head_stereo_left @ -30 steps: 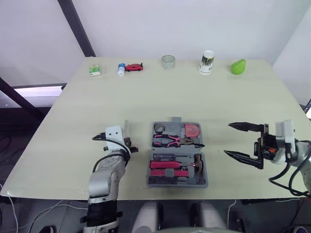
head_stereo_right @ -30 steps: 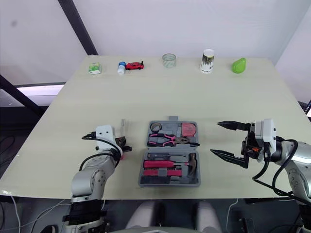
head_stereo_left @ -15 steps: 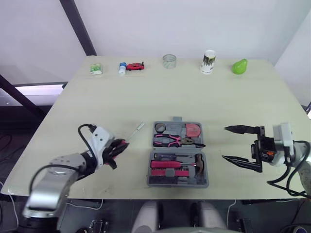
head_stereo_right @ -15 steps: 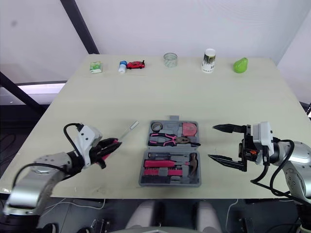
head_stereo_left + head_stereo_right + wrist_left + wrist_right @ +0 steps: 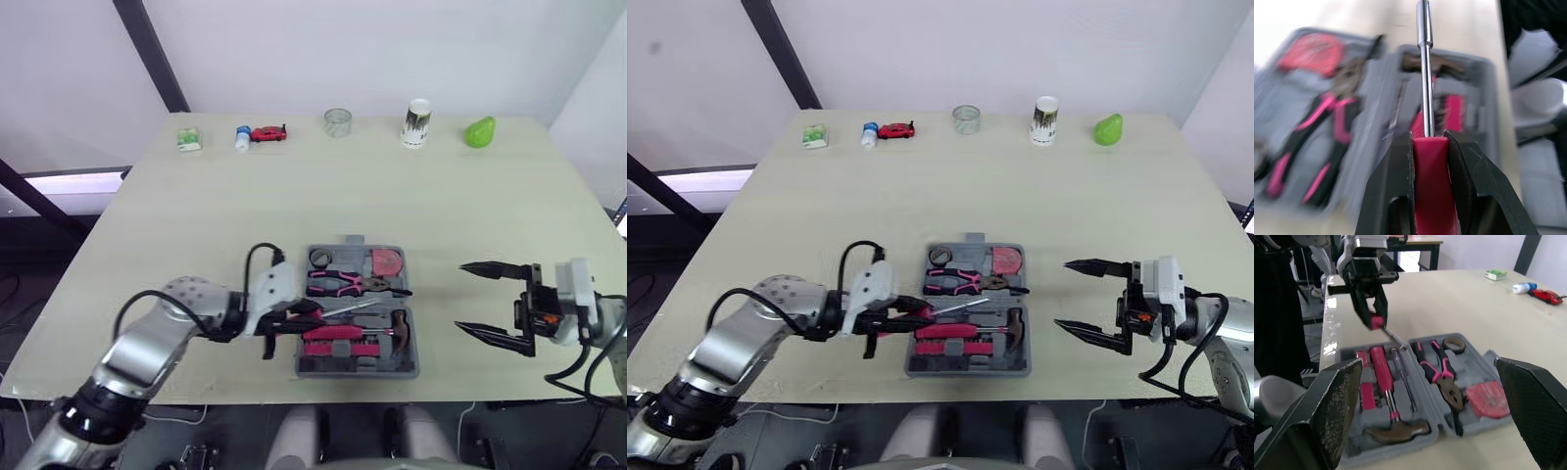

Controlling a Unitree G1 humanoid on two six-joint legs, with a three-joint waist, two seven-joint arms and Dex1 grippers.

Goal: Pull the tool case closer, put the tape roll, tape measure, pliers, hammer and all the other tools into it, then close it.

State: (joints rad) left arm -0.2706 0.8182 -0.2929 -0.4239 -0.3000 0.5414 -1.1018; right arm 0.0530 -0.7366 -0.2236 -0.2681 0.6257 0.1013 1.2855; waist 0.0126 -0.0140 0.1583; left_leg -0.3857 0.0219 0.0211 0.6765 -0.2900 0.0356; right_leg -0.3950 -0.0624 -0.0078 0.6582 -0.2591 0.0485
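Left eye view shows the table (image 5: 441, 196) with the tool case (image 5: 358, 372) lying open near its front edge, both halves flat, in the same spot as half a second ago. The left gripper (image 5: 299, 318) has swung in from well left of the case and now sits at the case's left edge, its fingers (image 5: 1396, 176) clamped on the pink handle of a screwdriver (image 5: 348, 307). The metal shaft reaches across the near half of the case, above the tools already there. The right gripper (image 5: 458, 296) hangs right of the case, apart from it, fingers spread wide and holding nothing, much as before.

Inside the case, the far half holds the pliers (image 5: 338, 285), the tape measure (image 5: 388, 262) and the tape roll (image 5: 321, 258). The near half holds the hammer (image 5: 400, 328) and a pink-handled tool (image 5: 338, 343), the latter roughly beneath the screwdriver's shaft.

Along the table's far edge, well apart from the case, stand a cup (image 5: 417, 122), a green pear-shaped object (image 5: 479, 132), a clear glass (image 5: 338, 122), a red toy car (image 5: 268, 133) and a small green box (image 5: 186, 140).
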